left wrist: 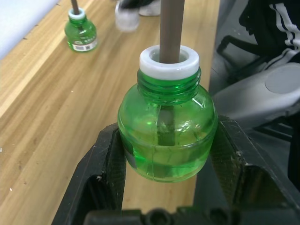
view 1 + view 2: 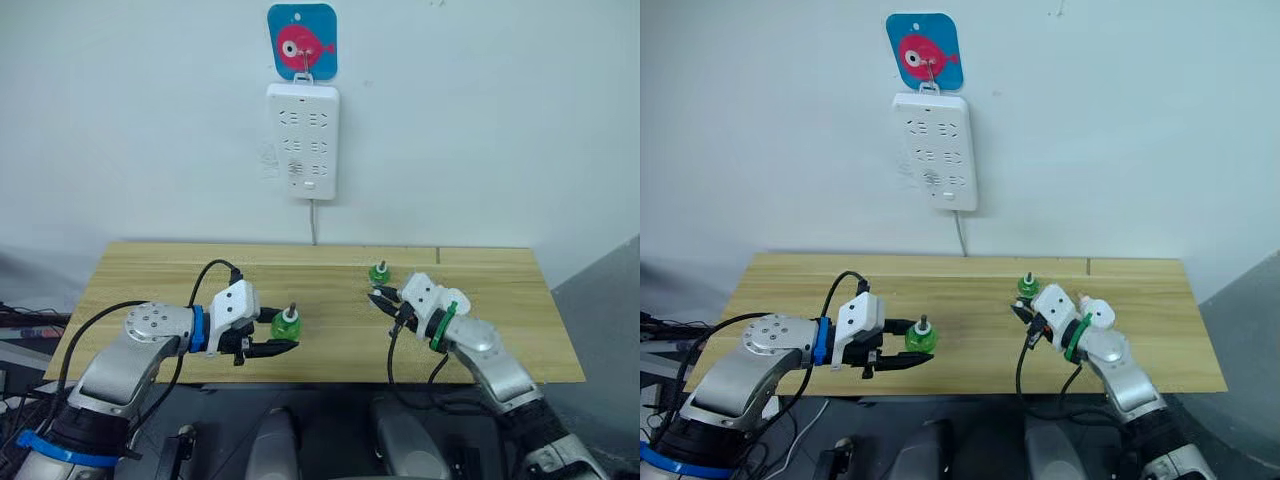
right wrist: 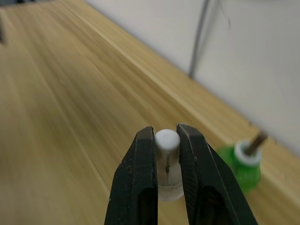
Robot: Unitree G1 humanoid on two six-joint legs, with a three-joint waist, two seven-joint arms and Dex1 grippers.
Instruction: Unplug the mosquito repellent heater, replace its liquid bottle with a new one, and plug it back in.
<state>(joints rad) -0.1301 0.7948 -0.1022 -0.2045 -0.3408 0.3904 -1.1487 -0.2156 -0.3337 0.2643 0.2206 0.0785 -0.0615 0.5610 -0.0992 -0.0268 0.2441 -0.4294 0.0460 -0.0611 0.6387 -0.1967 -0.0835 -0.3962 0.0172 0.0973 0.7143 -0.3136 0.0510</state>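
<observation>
Between the right tool's fingers sits a small white piece.

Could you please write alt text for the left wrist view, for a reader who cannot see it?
The left end effector grips a round green liquid bottle with a white collar and a grey wick, one black finger on each side, at the wooden table edge. A second green bottle stands farther along the table.
</observation>
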